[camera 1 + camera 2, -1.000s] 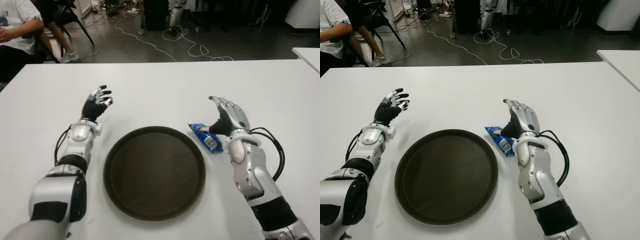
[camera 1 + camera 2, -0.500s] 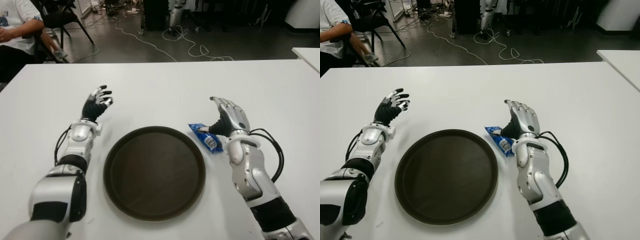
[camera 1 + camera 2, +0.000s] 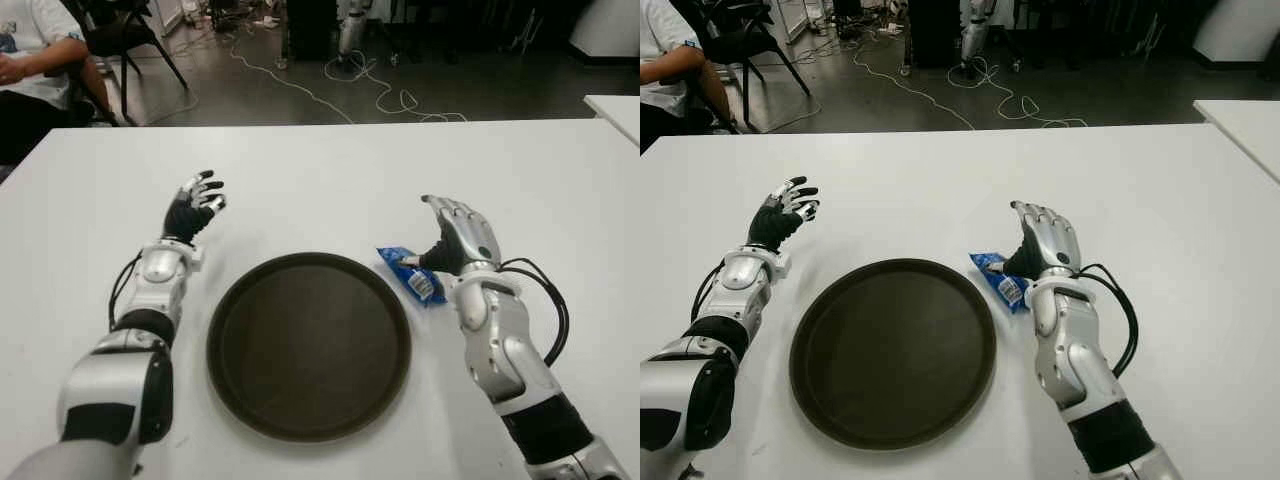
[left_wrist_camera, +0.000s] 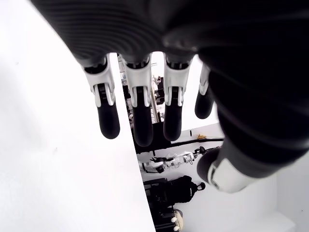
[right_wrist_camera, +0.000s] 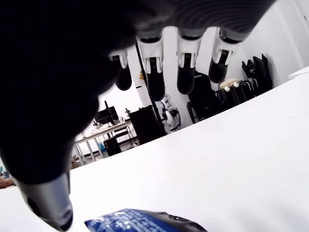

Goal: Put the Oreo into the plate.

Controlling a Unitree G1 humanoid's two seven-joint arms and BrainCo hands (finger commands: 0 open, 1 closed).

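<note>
White desk fills the view, dark floor with loose cables behind it; a seated person shows at the far left corner. Round dark plate sits centred, nothing in it. Oreo packet, blue wrapper, lies flat on the desk just beside the plate's right rim, long axis slanting from far-left to near-right. Right hand hovers directly over the packet's right end, fingers spread and extended, holding nothing; its wrist view shows the thumb near the wrapper with no pinch made. Left hand shows well to the left of the plate, fingers loosely open, idle. Right hand is clearly the nearer one. Judgement: grasp not yet made; next needs closing on the packet, then a short carry leftward over the rim.
</note>
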